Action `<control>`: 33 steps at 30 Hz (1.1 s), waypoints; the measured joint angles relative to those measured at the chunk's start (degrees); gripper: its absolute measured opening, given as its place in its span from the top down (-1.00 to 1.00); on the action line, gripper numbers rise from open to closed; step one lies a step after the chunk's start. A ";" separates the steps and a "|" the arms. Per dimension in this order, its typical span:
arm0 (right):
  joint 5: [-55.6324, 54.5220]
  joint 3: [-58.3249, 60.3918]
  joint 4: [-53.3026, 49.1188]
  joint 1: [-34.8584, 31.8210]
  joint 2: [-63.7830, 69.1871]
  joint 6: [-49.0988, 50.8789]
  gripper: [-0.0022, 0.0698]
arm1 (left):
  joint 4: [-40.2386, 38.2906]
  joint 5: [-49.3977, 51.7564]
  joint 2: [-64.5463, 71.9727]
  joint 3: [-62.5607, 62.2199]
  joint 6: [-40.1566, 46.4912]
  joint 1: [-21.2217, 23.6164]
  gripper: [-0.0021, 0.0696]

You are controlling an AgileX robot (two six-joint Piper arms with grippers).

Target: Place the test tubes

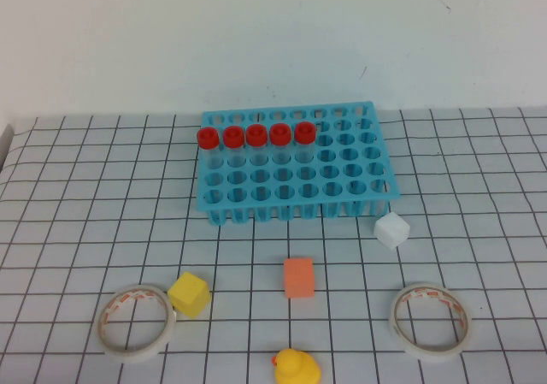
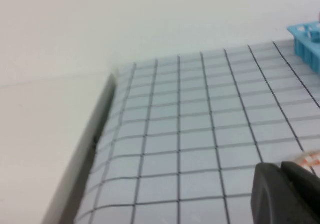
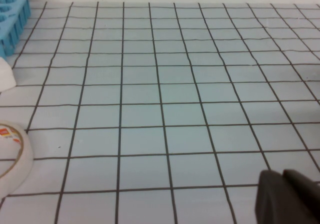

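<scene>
Now at centre: we see a blue test tube rack point(image 1: 295, 166) standing on the gridded mat point(image 1: 85, 213), toward the far side of the table.
Test tubes: five red-capped test tubes point(image 1: 256, 135) stand upright side by side in one row in the rack's far-left part.
Near the rack: a white cube point(image 1: 391, 230) sits just beside its near right corner.
Middle ground: an orange block point(image 1: 299, 278) lies nearer to us than the rack, and a yellow cube point(image 1: 189, 294) lies to its left.
Tape: the left tape roll point(image 1: 134, 321) lies flat, touching the yellow cube; the right tape roll point(image 1: 430, 318) lies flat, well apart on the right.
Near edge: a yellow rubber duck point(image 1: 296, 369) shows partly.
Left gripper point(image 2: 280, 173): we see it only from its own wrist camera, over the left of the mat; its dark fingers are pressed together, with nothing between them.
Right gripper point(image 3: 283, 181): likewise seen only from its wrist camera, over the mat's right side; its fingers are closed and hold nothing.
</scene>
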 joint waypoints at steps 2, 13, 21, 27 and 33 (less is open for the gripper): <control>0.00 0.00 0.00 0.00 0.00 0.00 0.94 | 0.00 0.00 -0.03 0.69 0.12 -1.09 0.94; 0.00 0.00 0.00 0.00 0.00 0.00 0.94 | -1.88 7.03 -0.12 0.69 0.12 -6.68 0.94; 0.00 0.00 0.00 0.00 0.00 0.00 0.94 | -3.37 7.97 -0.12 0.59 6.40 -9.39 0.94; 0.00 0.00 0.00 0.00 0.00 0.00 0.94 | -3.65 8.10 -0.12 0.59 7.11 -9.39 0.94; 0.00 0.00 0.00 0.00 0.00 0.00 0.94 | -3.65 8.10 -0.12 0.59 7.33 -8.79 0.94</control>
